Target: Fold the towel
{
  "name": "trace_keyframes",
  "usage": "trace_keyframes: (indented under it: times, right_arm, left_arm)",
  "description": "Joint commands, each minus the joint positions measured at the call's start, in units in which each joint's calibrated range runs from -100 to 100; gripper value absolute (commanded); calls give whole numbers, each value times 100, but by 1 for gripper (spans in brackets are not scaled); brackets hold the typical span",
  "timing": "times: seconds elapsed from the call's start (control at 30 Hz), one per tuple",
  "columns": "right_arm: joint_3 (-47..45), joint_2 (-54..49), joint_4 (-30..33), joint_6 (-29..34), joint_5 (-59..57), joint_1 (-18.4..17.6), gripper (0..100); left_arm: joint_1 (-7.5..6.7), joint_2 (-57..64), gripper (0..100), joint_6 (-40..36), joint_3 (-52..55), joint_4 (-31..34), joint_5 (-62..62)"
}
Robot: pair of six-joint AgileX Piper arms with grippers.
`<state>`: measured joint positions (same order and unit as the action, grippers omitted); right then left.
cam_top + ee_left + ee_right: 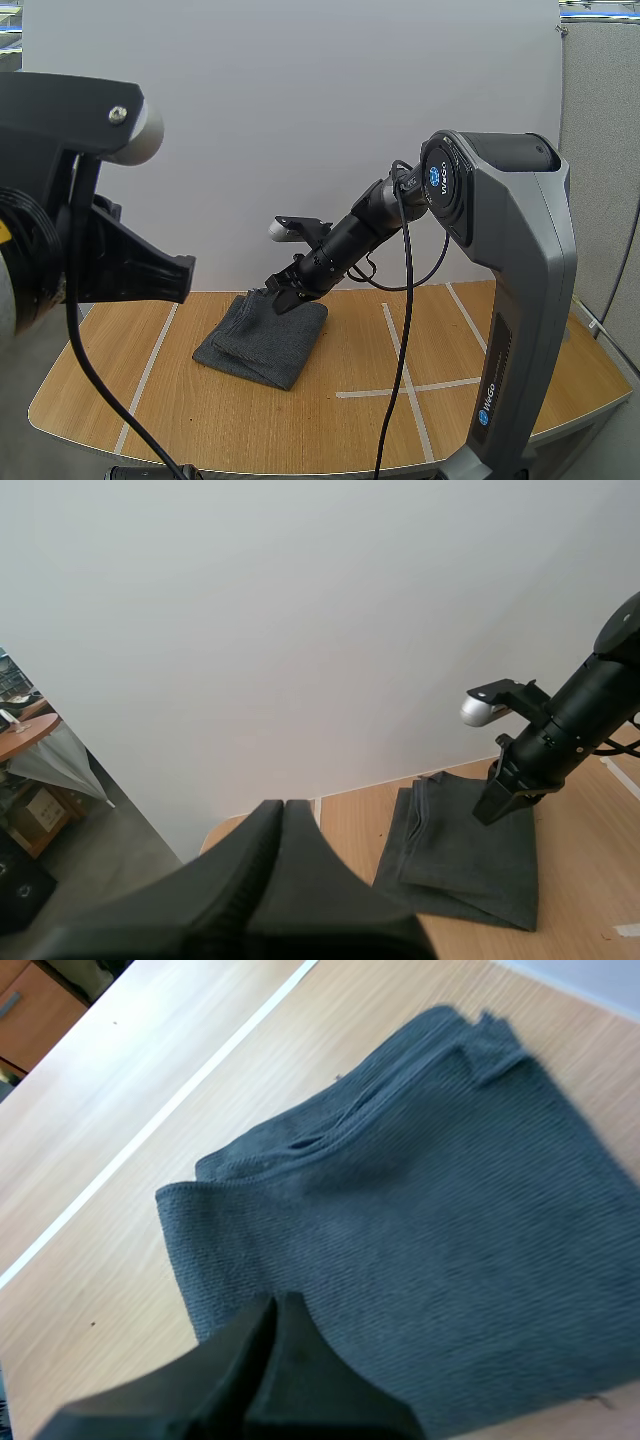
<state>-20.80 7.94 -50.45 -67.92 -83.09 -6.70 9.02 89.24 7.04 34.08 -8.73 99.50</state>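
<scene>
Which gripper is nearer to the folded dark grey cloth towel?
Right. The right gripper hangs just above the grey towel, at its far edge; the left gripper is well away leftward.

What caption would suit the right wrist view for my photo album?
The right gripper, shut on nothing, points at a folded dark grey cloth towel lying on the light wooden table.

- The towel point(262, 340) lies on the table point(500, 350), left of the middle.
- The right gripper point(277, 298) is over its back part.
- The left gripper point(283, 806) is well apart, to the left.
</scene>
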Motion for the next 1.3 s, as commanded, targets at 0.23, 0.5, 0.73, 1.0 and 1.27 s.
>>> trace_keyframes:
  times: [0.23,0.5,0.73,1.0,1.27]
  right_arm:
    - [-371,498,-332,-148,173,-689,0]
    - [-371,797,-537,-177,854,-734,0]
    - [-371,1206,-886,-412,911,-839,0]
    - [-356,839,-944,-401,436,-910,0]
    - [-356,-69,-503,-240,145,-847,0]
  left_arm:
    - [11,35,0,-75,-34,216,50]
    - [11,35,0,-75,-34,203,50]
    - [11,35,0,-83,-34,170,50]
    - [11,35,0,-95,-34,170,50]
    - [11,35,0,-94,-34,170,50]
